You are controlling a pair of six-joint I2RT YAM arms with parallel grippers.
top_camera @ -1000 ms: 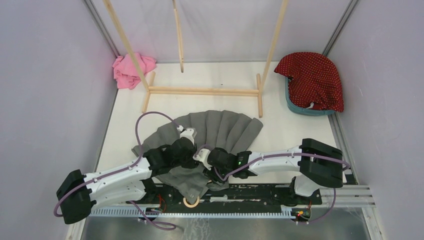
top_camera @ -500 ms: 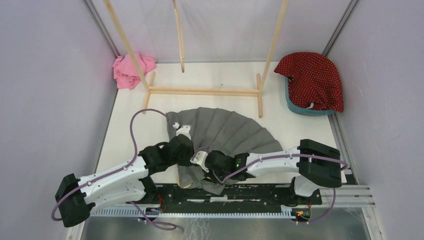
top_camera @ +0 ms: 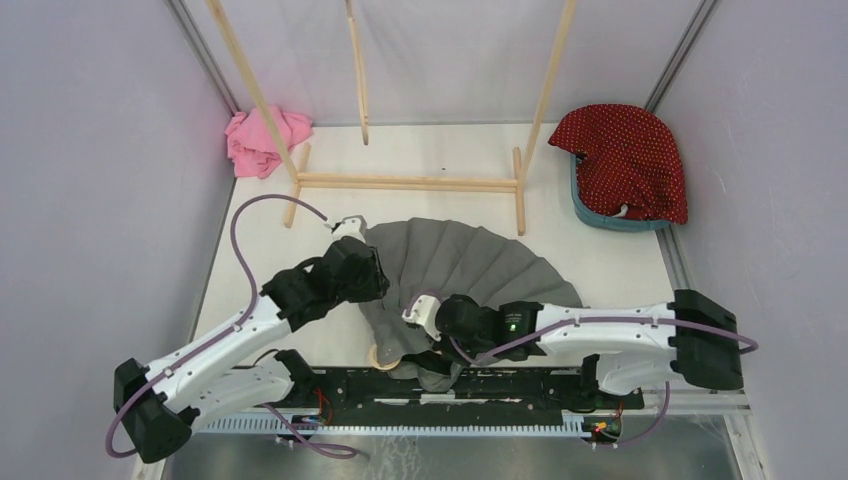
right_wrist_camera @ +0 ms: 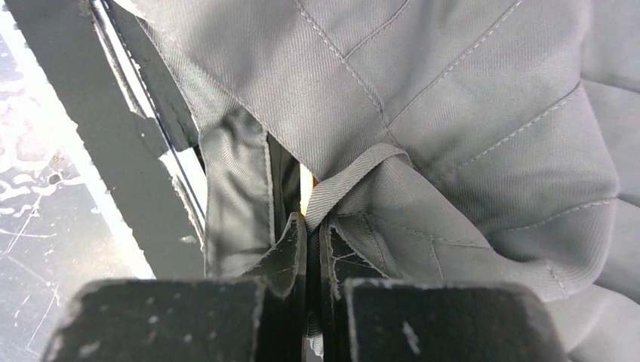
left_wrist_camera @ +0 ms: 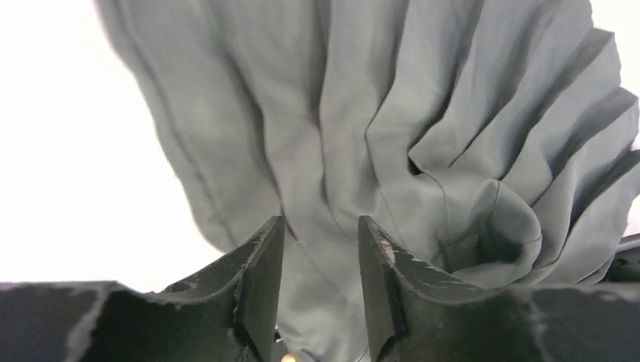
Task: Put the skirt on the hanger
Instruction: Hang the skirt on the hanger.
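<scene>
The grey pleated skirt (top_camera: 480,265) lies fanned out on the white table, its waist at the near edge. My right gripper (top_camera: 428,338) is shut on a strap loop at the waist, as the right wrist view (right_wrist_camera: 313,226) shows with the skirt (right_wrist_camera: 453,90) filling it. A pale wooden piece of the hanger (top_camera: 380,356) sticks out below the waist; the rest is hidden under cloth. My left gripper (top_camera: 366,268) hovers over the skirt's left edge. In the left wrist view it (left_wrist_camera: 320,226) is open, with the skirt (left_wrist_camera: 423,90) behind the gap.
A wooden rack (top_camera: 410,183) stands behind the skirt. A pink cloth (top_camera: 262,138) lies at the back left. A red dotted cloth (top_camera: 625,160) covers a teal basket at the back right. A black rail (top_camera: 500,385) runs along the near edge.
My left gripper has moved away from the waist, up and to the left. The skirt has swung and spread to the right. My right gripper has shifted slightly right and closed on the waist.
</scene>
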